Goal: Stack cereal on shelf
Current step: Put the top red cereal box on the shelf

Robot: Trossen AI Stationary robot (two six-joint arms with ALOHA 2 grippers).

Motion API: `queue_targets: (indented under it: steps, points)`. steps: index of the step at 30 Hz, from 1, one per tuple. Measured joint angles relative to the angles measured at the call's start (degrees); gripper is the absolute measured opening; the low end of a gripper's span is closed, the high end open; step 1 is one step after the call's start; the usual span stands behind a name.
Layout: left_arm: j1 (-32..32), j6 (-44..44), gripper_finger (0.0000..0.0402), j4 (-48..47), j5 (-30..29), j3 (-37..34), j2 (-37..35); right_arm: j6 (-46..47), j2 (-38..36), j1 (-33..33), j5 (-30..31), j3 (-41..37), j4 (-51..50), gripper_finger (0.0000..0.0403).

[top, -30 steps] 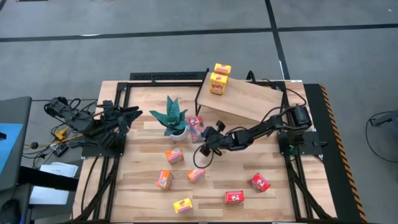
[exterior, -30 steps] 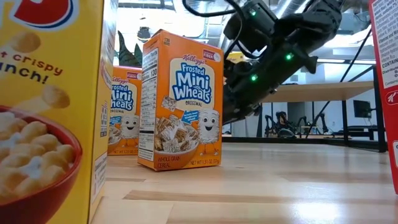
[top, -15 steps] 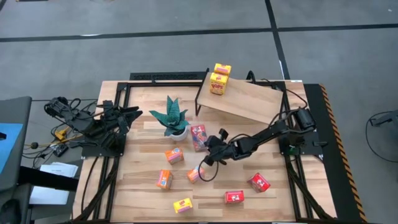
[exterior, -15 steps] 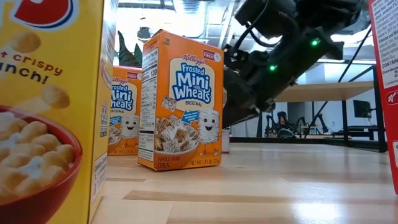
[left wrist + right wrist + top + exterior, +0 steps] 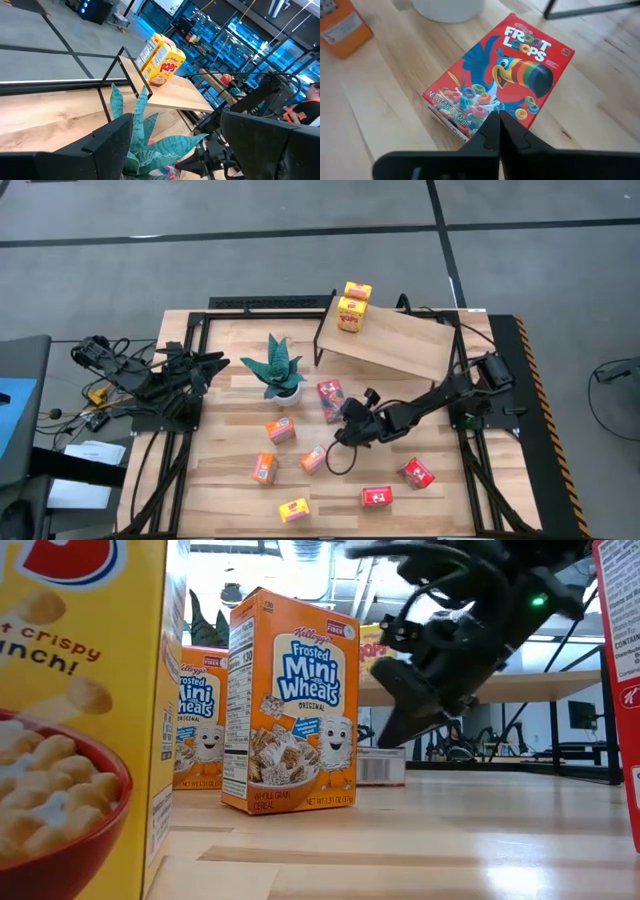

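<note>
A red cereal box (image 5: 329,400) lies flat, face up, on the table right of the teal plant (image 5: 278,370); it also shows in the right wrist view (image 5: 505,75) and in the low view (image 5: 380,766). My right gripper (image 5: 497,120) is shut, with its tips over the box's near short end. Two yellow boxes (image 5: 353,305) stand on the shelf (image 5: 400,340) at its left end. Three orange boxes (image 5: 280,430), one yellow box (image 5: 294,510) and two more red boxes (image 5: 377,497) sit on the table. My left gripper (image 5: 190,150) is open and waits at the table's left edge. My right gripper's shut fingertips (image 5: 492,131) come slanting down over the bottom printed edge (image 5: 455,125) of the flat red box. I cannot tell whether they touch it or hover just above. The box rests wholly on the table.
The plant's white pot (image 5: 447,7) stands just beyond the red box. An orange box (image 5: 290,700) stands upright near the right gripper (image 5: 395,730). A cable loop (image 5: 335,457) hangs under the right arm. The shelf's plank is bare right of the yellow boxes.
My right gripper has moved from beside the plant toward the table's near edge, staying shut. The red box next to the plant has shifted a little to the right.
</note>
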Motion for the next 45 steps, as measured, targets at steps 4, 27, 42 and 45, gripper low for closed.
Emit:
queue_targets:
  steps: [4, 27, 42, 45]
  points:
    - [0.0, 0.0, 0.0293, -0.1, -0.1, 0.0, 0.0, 3.2, -1.3, 1.3, 1.5, -0.2, -2.6, 0.0006]
    - [0.0, 0.1, 0.0293, -1.3, -0.5, 0.0, 0.0, 31.8, -10.9, 10.4, 15.8, -9.6, -6.1, 0.0010]
    - [0.0, 0.1, 0.0293, -2.3, -1.7, 0.0, 0.0, 24.3, -11.0, 6.5, 12.8, -16.2, 10.3, 0.0006]
    - [0.0, 0.1, 0.0293, -2.3, -2.0, 0.0, 0.0, 23.9, -11.0, 6.0, 11.3, -17.2, 13.0, 0.0011]
